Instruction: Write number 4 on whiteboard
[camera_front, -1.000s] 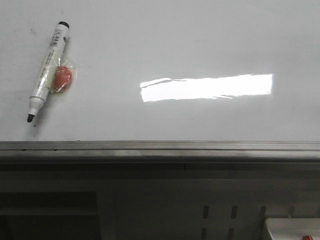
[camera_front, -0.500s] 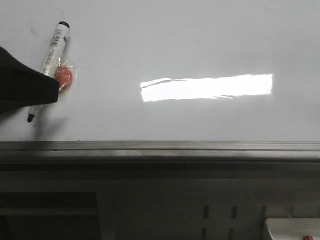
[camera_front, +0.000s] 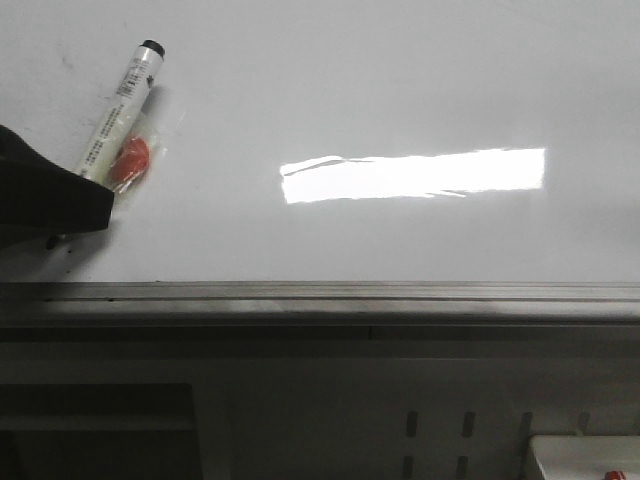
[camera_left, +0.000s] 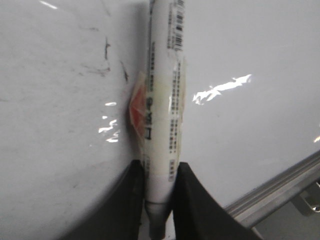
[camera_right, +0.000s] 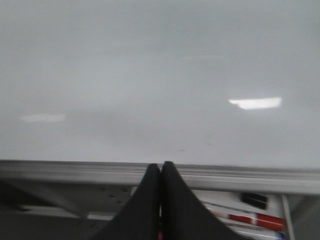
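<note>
The whiteboard (camera_front: 400, 80) is glossy white with a bright rectangular glare (camera_front: 415, 175) and a grey edge rail (camera_front: 320, 295). No number 4 shows on it. A white marker (camera_front: 125, 100) with a black cap and a red tag (camera_front: 130, 160) taped to it lies at the board's left. My left gripper (camera_front: 85, 195) is shut on the marker's tip end, and the left wrist view shows the barrel (camera_left: 162, 100) pinched between the fingers (camera_left: 134, 175). My right gripper (camera_right: 161, 167) is shut and empty over the rail, and the front view does not show it.
Faint black smudges (camera_left: 107, 55) mark the board beside the marker. Below the rail a tray (camera_right: 295, 212) holds a red-banded marker (camera_right: 242, 218) and a black eraser (camera_right: 256, 200). A white tray corner (camera_front: 585, 458) shows at the front view's lower right.
My left gripper came in from the left and closed on the marker's tip end. The marker's cap end shifted slightly to the right.
</note>
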